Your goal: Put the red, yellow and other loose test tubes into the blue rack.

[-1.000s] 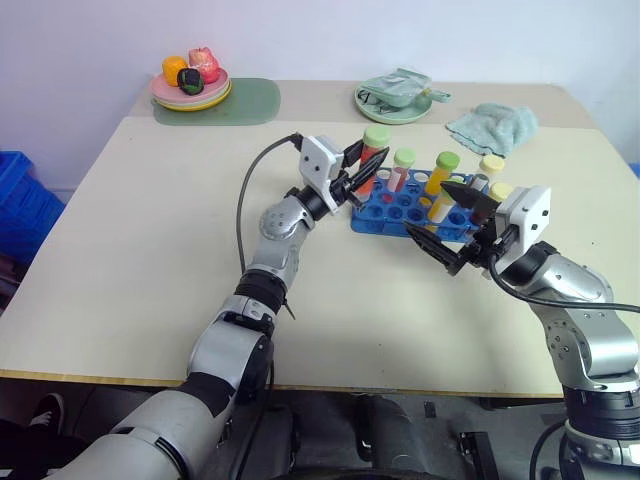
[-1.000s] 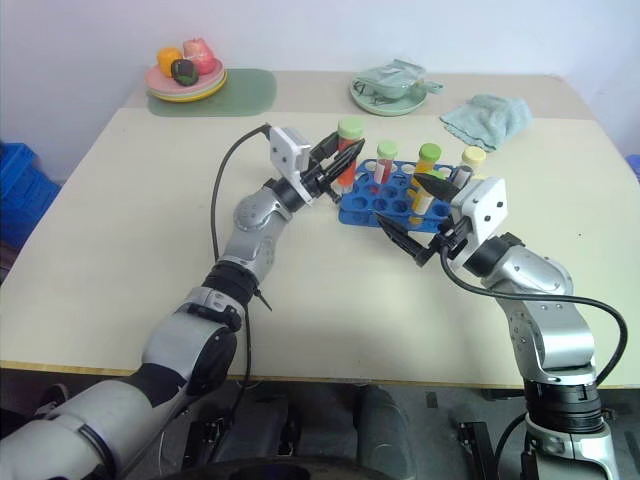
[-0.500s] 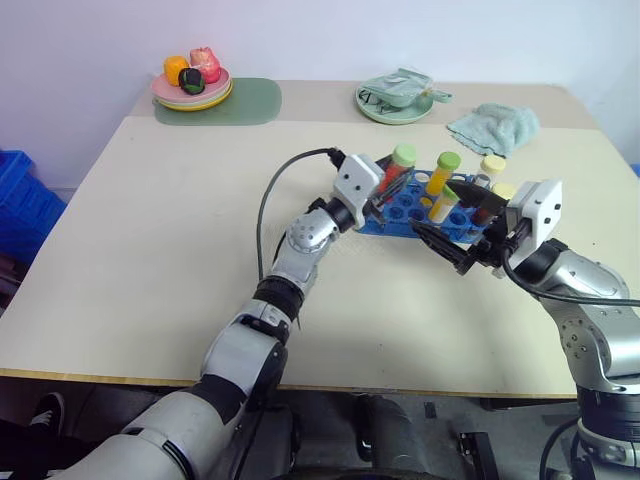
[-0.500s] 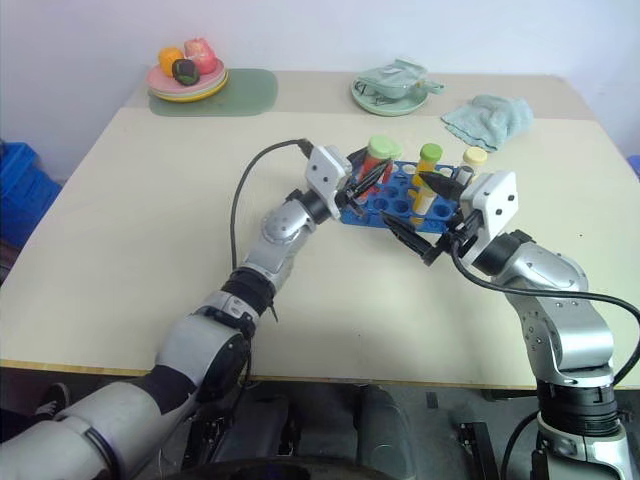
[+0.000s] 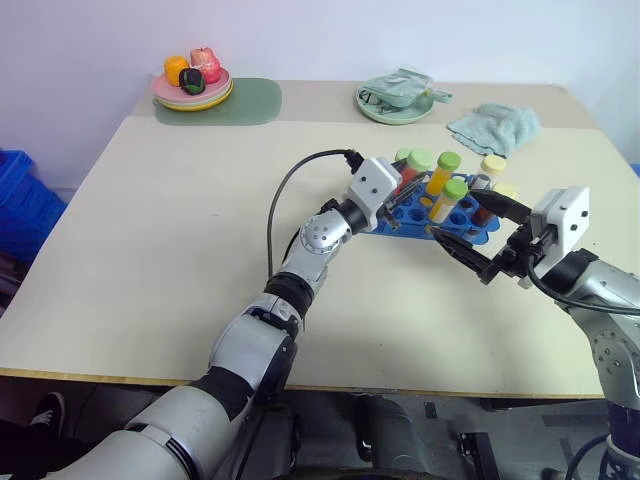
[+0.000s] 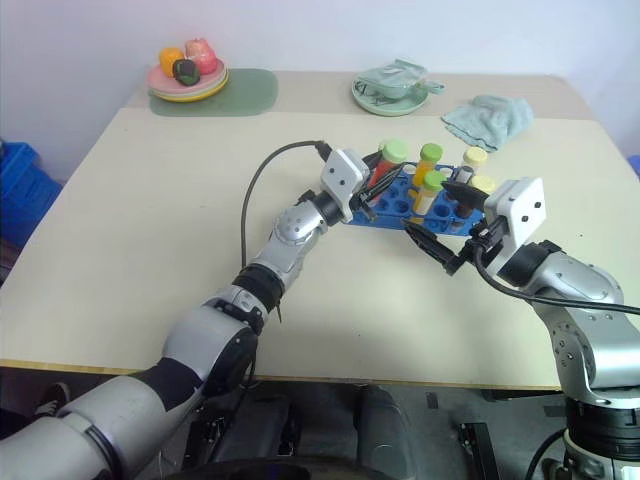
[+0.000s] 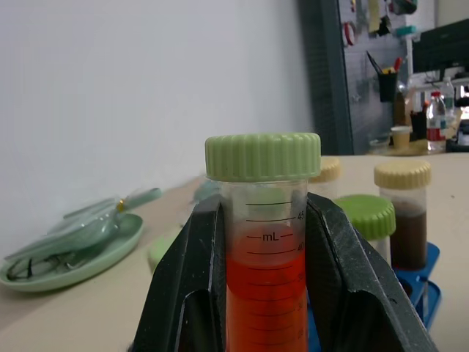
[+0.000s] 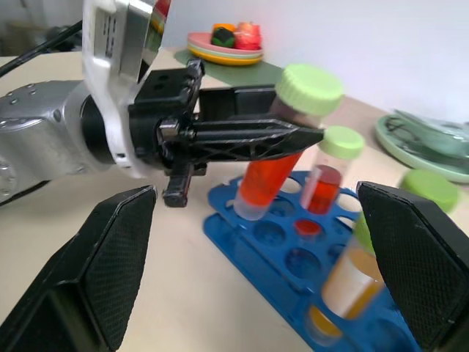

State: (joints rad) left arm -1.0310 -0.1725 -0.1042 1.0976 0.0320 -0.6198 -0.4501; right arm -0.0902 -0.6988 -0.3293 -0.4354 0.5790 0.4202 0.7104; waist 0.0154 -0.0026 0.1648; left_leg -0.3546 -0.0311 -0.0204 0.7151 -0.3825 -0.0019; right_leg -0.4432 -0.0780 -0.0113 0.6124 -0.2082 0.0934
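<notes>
Hovering over the near-left corner of the blue rack [image 5: 440, 212], the red tube [image 8: 272, 176] sat pinched in the left gripper [image 8: 289, 135], which had carried it across from the rack's left side; insertion looked close. The right gripper [image 5: 475, 235], spread wide, had backed away rightward, leaving room.
</notes>
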